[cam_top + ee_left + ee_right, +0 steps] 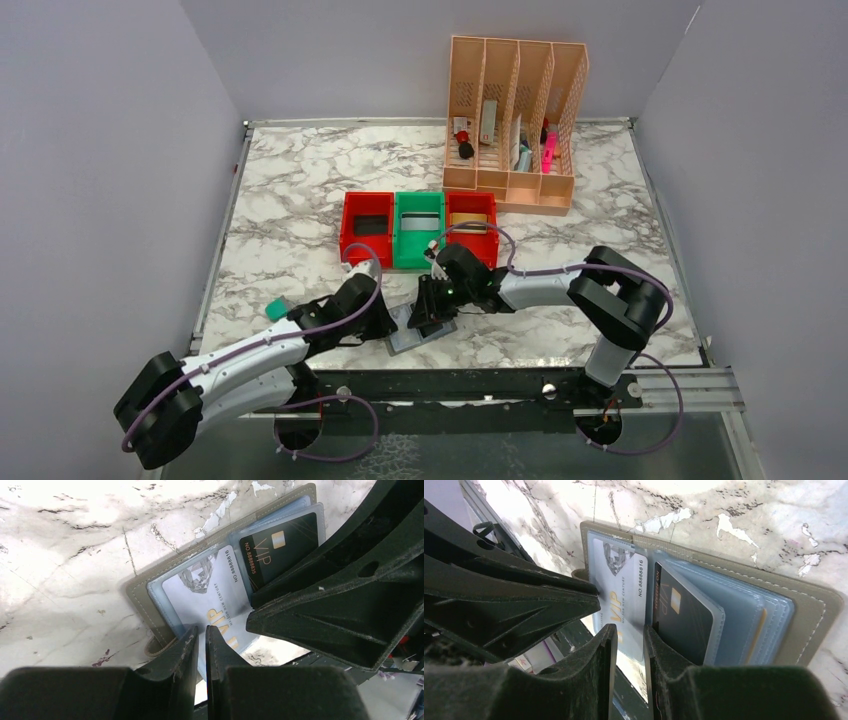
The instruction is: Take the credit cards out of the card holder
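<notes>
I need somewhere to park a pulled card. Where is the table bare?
Bare marble lies back left, behind and left of the bins, and right of them, in front of the organiser. Crowded: near centre, where left hand and right hand meet over the holder.

Row of three bins, red [347,230], green [418,258], red [470,198], touching side by side, just beyond fingers [428,310]. Peach slotted organiser [465,90] well beyond fingers, to right, upright. Teal block [276,309] left of fingers. Marble tabletop [300,190] under fingers.
</notes>
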`<action>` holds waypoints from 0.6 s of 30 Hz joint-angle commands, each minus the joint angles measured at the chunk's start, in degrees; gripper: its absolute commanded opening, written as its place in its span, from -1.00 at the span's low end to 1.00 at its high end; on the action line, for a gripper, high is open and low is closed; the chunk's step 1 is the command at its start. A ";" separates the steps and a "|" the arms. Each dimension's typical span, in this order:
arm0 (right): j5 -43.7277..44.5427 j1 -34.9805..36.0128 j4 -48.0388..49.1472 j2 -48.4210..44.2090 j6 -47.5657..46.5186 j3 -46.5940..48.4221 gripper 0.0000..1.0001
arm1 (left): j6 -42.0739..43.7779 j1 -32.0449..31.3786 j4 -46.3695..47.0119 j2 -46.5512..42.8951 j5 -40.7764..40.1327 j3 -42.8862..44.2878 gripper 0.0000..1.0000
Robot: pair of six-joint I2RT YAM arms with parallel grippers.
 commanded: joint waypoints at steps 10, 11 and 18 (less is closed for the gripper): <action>-3.34 -0.18 -0.09 2.09 0.20 0.23 -0.35 | -1.37 0.04 -1.97 -1.22 -2.23 -3.78 -0.72; -4.33 -0.18 0.94 2.23 0.61 0.02 -0.37 | -1.40 0.00 -1.96 -1.43 -2.21 -3.84 -0.72; -4.30 -0.18 3.30 0.33 2.86 -1.08 -0.44 | -2.01 -0.01 -1.96 -2.37 -1.91 -4.82 -0.77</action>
